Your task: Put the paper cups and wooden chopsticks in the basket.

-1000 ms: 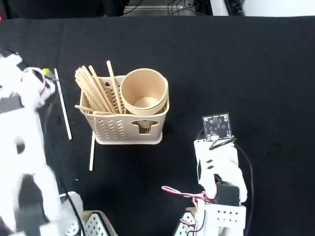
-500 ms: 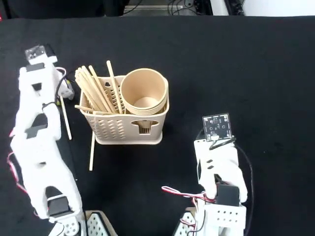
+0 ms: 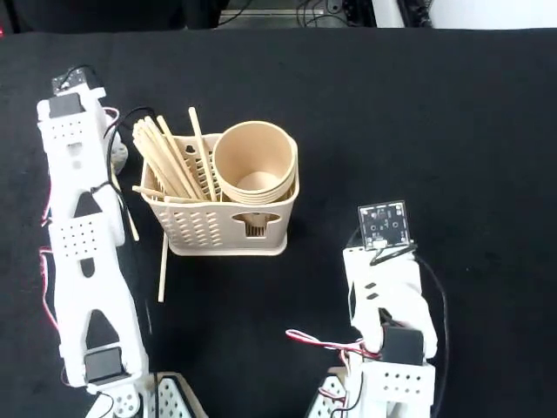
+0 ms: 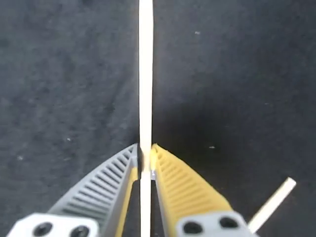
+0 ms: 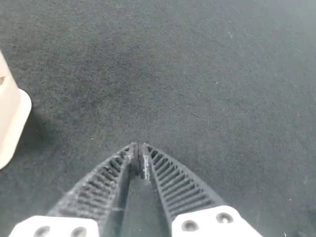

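A beige slotted basket [image 3: 224, 228] holds stacked paper cups [image 3: 254, 165] and several wooden chopsticks [image 3: 165, 161]. My left arm [image 3: 77, 235] stretches along the basket's left side. In the left wrist view my left gripper [image 4: 144, 154] is shut on a pale chopstick [image 4: 145, 74] that runs straight out over the black cloth; a short piece of this chopstick [image 3: 132, 226] shows beside the arm. A second loose chopstick [image 3: 163, 266] lies by the basket's front left corner, its end [image 4: 273, 206] near the gripper. My right gripper [image 5: 138, 152] is shut on nothing, low over bare cloth.
The right arm [image 3: 387, 287] sits folded at the front right, clear of the basket, whose corner [image 5: 10, 123] shows in the right wrist view. Black cloth [image 3: 435, 122] covers the table. Arm bases and cables stand along the front edge.
My left arm has swung in from the left edge to lie alongside the basket over the loose chopstick. The chopstick's near end has shifted slightly toward the basket. The right arm has kept still.
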`<action>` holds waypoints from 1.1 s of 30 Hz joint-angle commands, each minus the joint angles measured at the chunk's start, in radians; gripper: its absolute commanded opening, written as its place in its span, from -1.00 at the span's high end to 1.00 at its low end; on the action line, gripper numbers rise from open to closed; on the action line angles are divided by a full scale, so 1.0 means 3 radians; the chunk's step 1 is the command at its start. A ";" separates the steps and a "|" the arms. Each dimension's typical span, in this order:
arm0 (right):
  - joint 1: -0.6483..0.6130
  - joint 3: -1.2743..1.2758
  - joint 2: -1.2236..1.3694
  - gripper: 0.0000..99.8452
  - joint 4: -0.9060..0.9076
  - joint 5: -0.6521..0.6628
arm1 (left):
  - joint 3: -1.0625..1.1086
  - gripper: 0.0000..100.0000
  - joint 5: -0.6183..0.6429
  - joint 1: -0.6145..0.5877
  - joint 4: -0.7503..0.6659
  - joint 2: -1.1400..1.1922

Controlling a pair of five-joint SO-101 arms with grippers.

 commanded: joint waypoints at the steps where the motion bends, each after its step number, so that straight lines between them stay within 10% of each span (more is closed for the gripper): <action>1: 0.0046 -0.0003 -0.0013 0.95 0.0005 0.0026 | -0.0760 0.94 0.0102 -0.0120 0.0133 0.0235; 16: 0.0041 -0.0003 -0.0013 0.95 0.0005 0.0026 | 0.2151 0.94 0.0118 0.0136 -0.0072 -0.1954; 33: 0.0036 -0.0003 -0.0013 0.95 0.0010 0.0026 | 0.7194 0.94 0.0619 0.0095 -0.4086 -0.5964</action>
